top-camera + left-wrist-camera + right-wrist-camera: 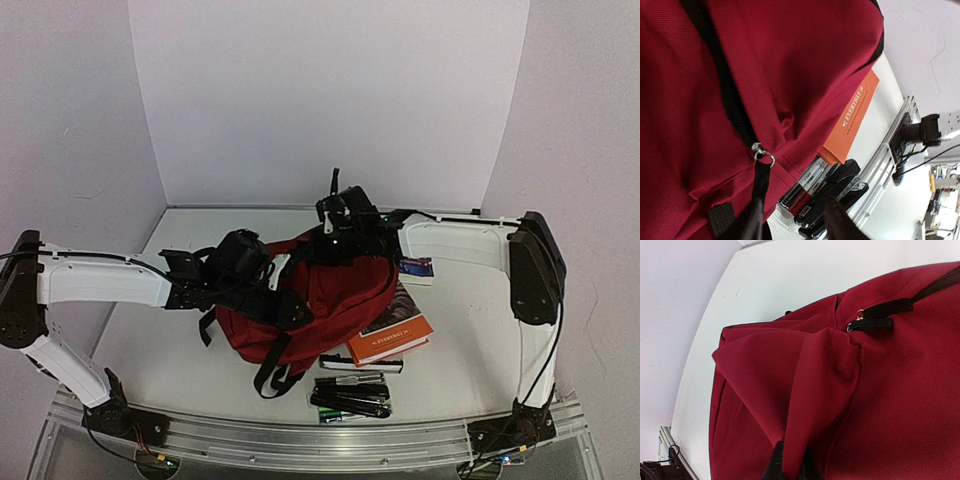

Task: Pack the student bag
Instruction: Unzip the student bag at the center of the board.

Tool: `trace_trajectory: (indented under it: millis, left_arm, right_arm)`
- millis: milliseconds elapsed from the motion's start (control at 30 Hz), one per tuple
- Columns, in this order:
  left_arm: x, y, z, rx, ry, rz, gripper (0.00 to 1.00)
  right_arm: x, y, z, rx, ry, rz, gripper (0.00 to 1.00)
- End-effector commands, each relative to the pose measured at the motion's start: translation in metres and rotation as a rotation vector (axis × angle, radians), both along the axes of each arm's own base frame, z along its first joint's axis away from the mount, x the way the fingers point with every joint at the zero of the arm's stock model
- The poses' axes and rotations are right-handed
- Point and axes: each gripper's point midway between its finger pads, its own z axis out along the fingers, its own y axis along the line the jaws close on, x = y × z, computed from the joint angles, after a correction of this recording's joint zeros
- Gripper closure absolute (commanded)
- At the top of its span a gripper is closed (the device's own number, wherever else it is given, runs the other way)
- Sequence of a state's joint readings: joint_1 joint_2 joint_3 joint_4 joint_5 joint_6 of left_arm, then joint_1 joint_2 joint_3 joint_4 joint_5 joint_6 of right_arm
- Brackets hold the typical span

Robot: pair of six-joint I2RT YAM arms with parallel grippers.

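Observation:
The student bag (335,295) is a dark-red backpack lying in the middle of the table with its black straps spilling toward the front. My left gripper (288,305) is moving over its middle. In the left wrist view the fingers of the left gripper (792,227) stand apart, and the black zipper pull (761,177) hangs along the left finger. My right gripper (335,238) is at the bag's far top edge. In the right wrist view the right gripper (790,471) is shut on a raised fold of the red fabric (815,390).
An orange book (392,335) lies partly under the bag's right side. Several markers (350,392) and a black stapler (842,185) sit near the front rail (330,440). A small blue-edged item (416,267) lies behind the book, near the right arm.

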State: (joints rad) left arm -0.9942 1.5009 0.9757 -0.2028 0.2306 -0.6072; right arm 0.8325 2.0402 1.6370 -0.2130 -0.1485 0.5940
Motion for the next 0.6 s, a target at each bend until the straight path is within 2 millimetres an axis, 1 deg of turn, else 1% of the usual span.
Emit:
trace_trajectory:
  millis: [0,67,133,267,333,400,467,567]
  left_arm:
    - [0.03,0.009,0.041,-0.074,-0.032,0.091,0.39]
    - [0.038,0.019,0.044,-0.08,-0.028,0.121,0.3]
    - [0.048,0.035,0.048,-0.083,-0.019,0.17,0.25]
    - [0.065,0.077,0.052,-0.086,0.003,0.293,0.15]
    - [0.07,0.097,0.05,-0.08,0.019,0.356,0.1]
    - [0.073,0.119,0.041,-0.07,0.051,0.423,0.05]
    - [0.077,0.142,0.033,-0.07,0.087,0.497,0.03]
    - [0.075,0.166,0.017,-0.081,0.152,0.571,0.01]
  right_arm:
    - [0.007,-0.016,0.078,0.091,-0.169,-0.024,0.77]
    - [0.002,-0.021,0.081,0.088,-0.176,-0.017,0.67]
    - [-0.003,-0.026,0.081,0.079,-0.177,-0.009,0.58]
    - [-0.014,-0.032,0.082,0.064,-0.181,0.02,0.46]
    - [-0.022,-0.032,0.083,0.054,-0.188,0.042,0.39]
    - [-0.029,-0.031,0.084,0.03,-0.199,0.059,0.35]
    - [-0.036,-0.027,0.084,-0.003,-0.217,0.063,0.33]
    - [-0.045,-0.021,0.08,-0.058,-0.236,0.067,0.32]
